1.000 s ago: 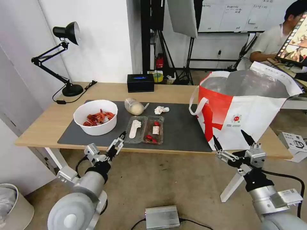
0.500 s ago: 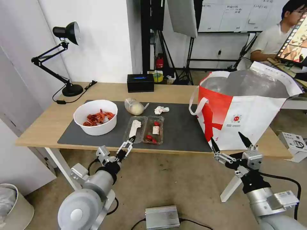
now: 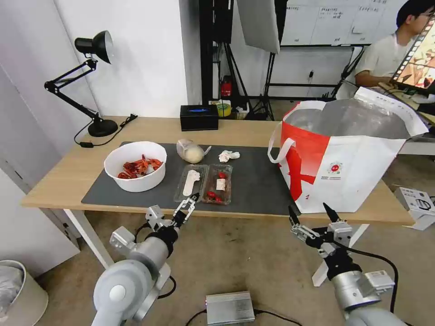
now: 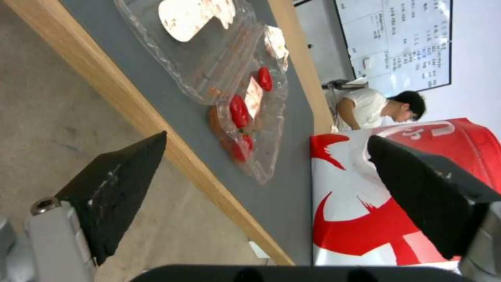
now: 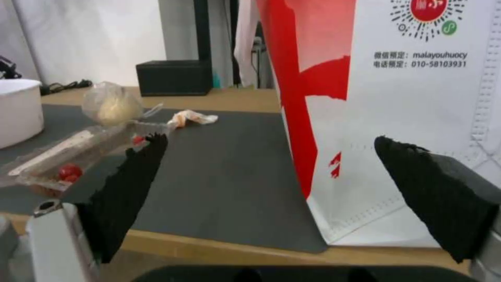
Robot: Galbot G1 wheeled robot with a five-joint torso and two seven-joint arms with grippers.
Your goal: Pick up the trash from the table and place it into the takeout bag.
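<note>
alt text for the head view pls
The left gripper, open, reaches at the table's front edge just before the clear clamshell tray. Behind sit the white bowl, knotted bag and tissue; the takeout bag stands right, above the open right gripper.

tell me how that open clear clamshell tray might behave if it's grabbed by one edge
The clear clamshell tray looks thin, so it would probably flex. It lies open, so its halves may fold at the hinge. The loose cherry tomatoes inside could slide out if it tilts.

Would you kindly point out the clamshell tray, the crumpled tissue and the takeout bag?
clamshell tray (image 3: pixel 204 183): head view, centre hinge.
crumpled tissue (image 3: pixel 228 156): head view, middle of the wad.
takeout bag (image 3: pixel 358 181): head view, white front wall.
</note>
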